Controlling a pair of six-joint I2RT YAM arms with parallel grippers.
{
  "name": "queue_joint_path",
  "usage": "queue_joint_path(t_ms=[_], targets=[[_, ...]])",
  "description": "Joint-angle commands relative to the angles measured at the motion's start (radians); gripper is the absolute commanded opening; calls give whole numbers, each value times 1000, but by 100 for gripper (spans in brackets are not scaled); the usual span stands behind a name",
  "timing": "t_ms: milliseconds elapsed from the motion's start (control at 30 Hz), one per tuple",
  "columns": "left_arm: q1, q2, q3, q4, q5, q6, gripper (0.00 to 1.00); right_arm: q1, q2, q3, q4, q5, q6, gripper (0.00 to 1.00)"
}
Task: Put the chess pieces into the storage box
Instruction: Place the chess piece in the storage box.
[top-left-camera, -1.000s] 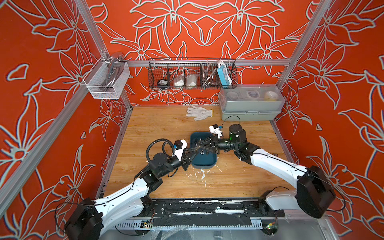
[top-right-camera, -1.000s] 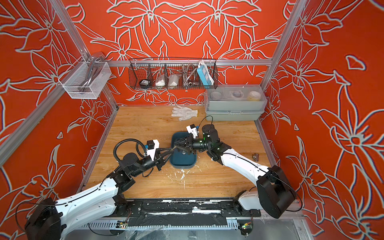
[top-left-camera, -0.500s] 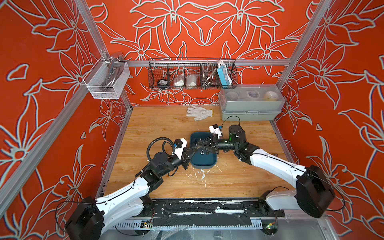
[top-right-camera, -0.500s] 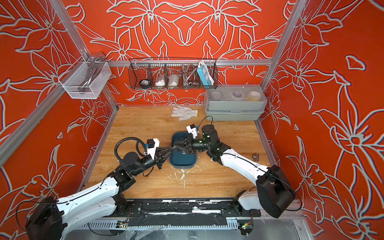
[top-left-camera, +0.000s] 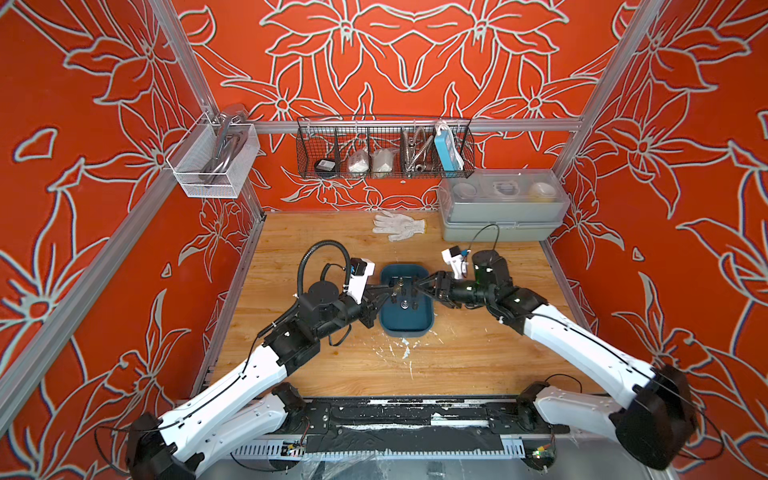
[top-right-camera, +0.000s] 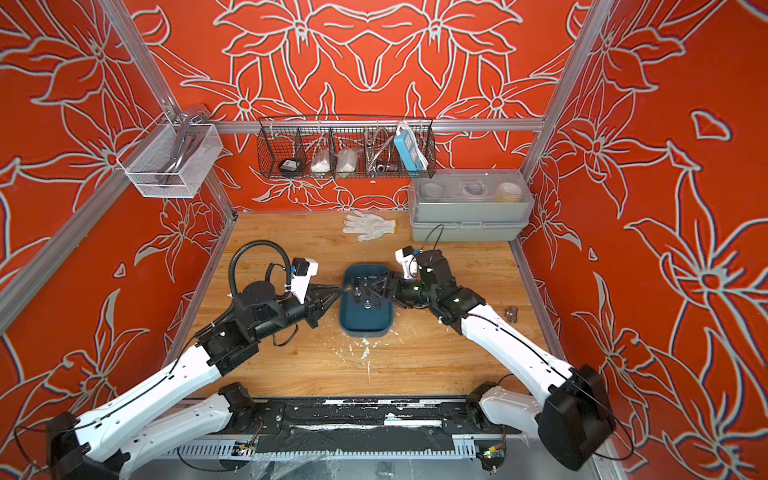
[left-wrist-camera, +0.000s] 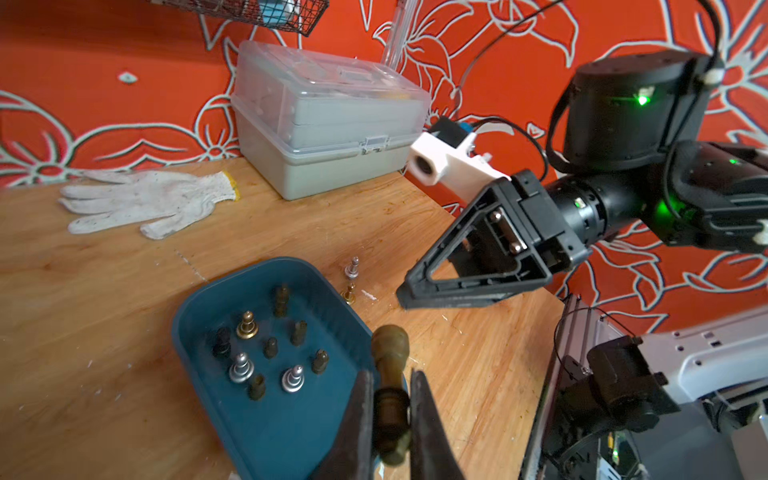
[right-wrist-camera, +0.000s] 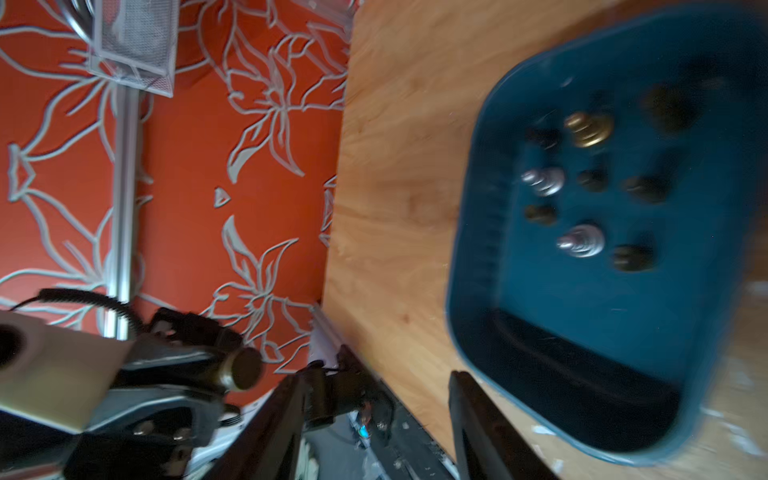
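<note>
Your desk (top-left-camera: 457, 353) carries the box (left-wrist-camera: 286, 419), just below the left gripper (left-wrist-camera: 391, 376), which is clenched on a brown piece (left-wrist-camera: 390, 345). It is probably light, hard and slick, so grip its waist. The right gripper (right-wrist-camera: 374, 384) gapes empty opposite, close enough to bump. Two loose pieces (left-wrist-camera: 352, 268) stand beyond the box.

12 pieces seen. In box (left-wrist-camera: 282, 419): 6 dark pieces (left-wrist-camera: 299, 332), 2 silver pieces (left-wrist-camera: 241, 368), 1 gold piece (left-wrist-camera: 247, 326). On table (left-wrist-camera: 104, 270), roughly box's 2 o'clock: 1 silver (left-wrist-camera: 352, 269), 1 gold (left-wrist-camera: 349, 294). 1 bronze piece (left-wrist-camera: 390, 345) clamped in left gripper (left-wrist-camera: 390, 376). 1 glove (left-wrist-camera: 145, 199), 1 grey case (left-wrist-camera: 332, 166), 2 baskets (top-left-camera: 384, 124).
</note>
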Motion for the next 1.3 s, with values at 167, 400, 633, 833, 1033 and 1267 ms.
queue_joint_path(t_ms=[167,400,633,833,1033,1267], targets=[[2,147,263,-540,-25,-35,0,-50,-106,18,-285,273,-333,62],[0,419,556,-892,-38,-8,0,-51,-136,-125,-162,348,-594,62],[-40,623,699,-986,-120,-13,0,-48,-251,-355,132,349,-617,62],[-55,759,774,-1011,-189,-32,0,-37,-417,-516,303,338,-660,62],[-67,842,773,-955,-219,-43,0,-34,-595,-626,354,420,-665,62],[-83,912,747,-890,-246,-69,0,-35,-632,-650,353,455,-657,62]])
